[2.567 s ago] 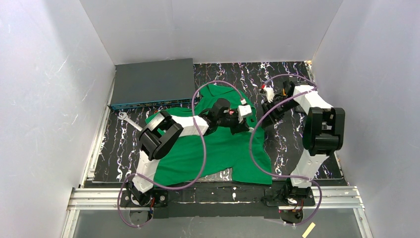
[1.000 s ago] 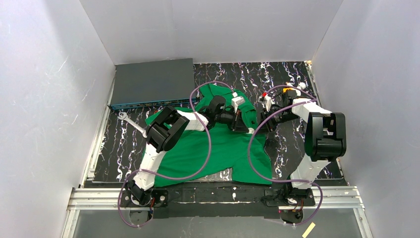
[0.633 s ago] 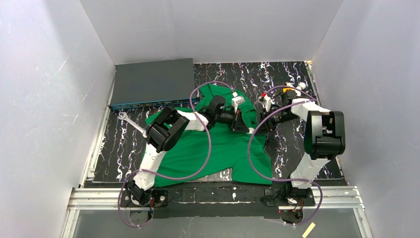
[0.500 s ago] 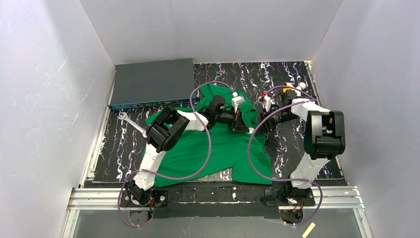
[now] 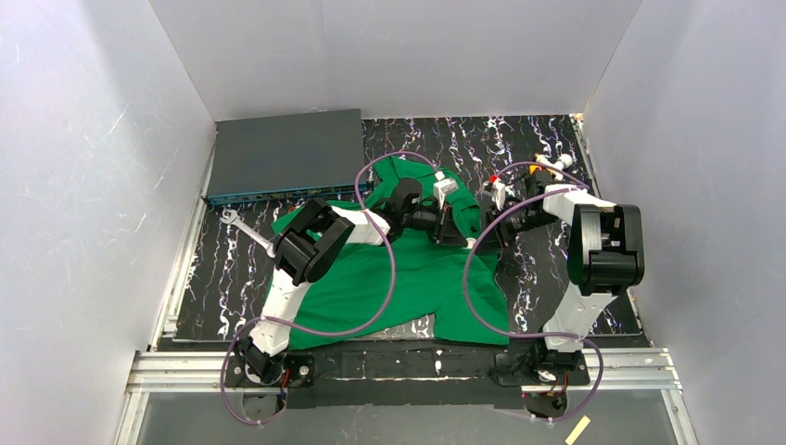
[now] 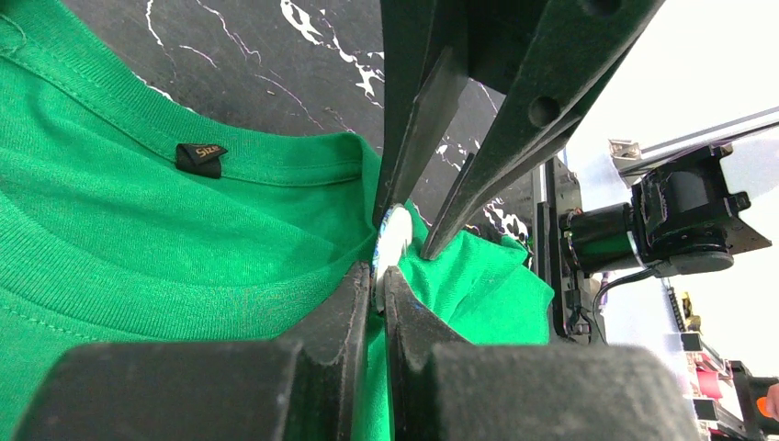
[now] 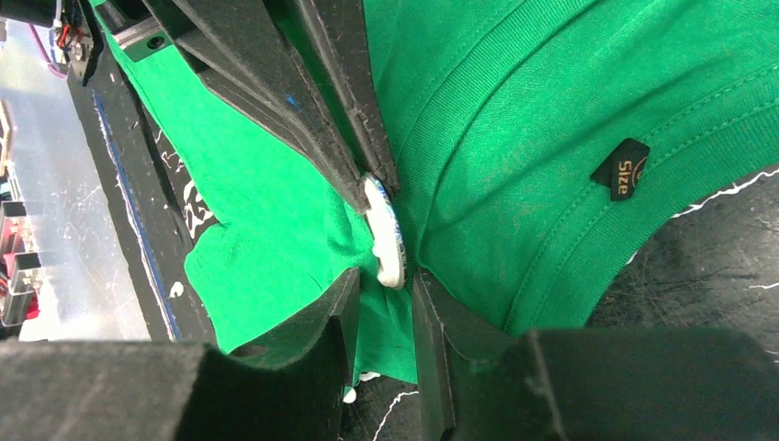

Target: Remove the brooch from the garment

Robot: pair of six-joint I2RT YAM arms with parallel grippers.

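Plainly the job is in its middle, not at its end. Both pincers meet at the neck opening of the shirt (image 6: 138,230), which lies spread on the table (image 6: 276,55). The left pincer (image 6: 378,276) has its fingers drawn almost together, nipping the near rim of a pale disc (image 6: 393,241) along with a pinch of green cloth; the disc stands on edge right at its tips. The right pincer (image 7: 384,283) comes in from the opposite side, its fingers part open on either side of the disc's other end and not yet closed, so the tips of the two pincers all but touch. A size tag (image 6: 200,158) sits on the neckband, off to one side of both pincers. The red-orange leaf of the brooch shows in no view. I judge it is hidden in the fold between the fingers, but I cannot confirm that, nor whether the disc is its backing. Done, by my reading: the spot is found and gripped by the left pincer only. Left to do: part the pin from the cloth and carry it clear of the shirt.
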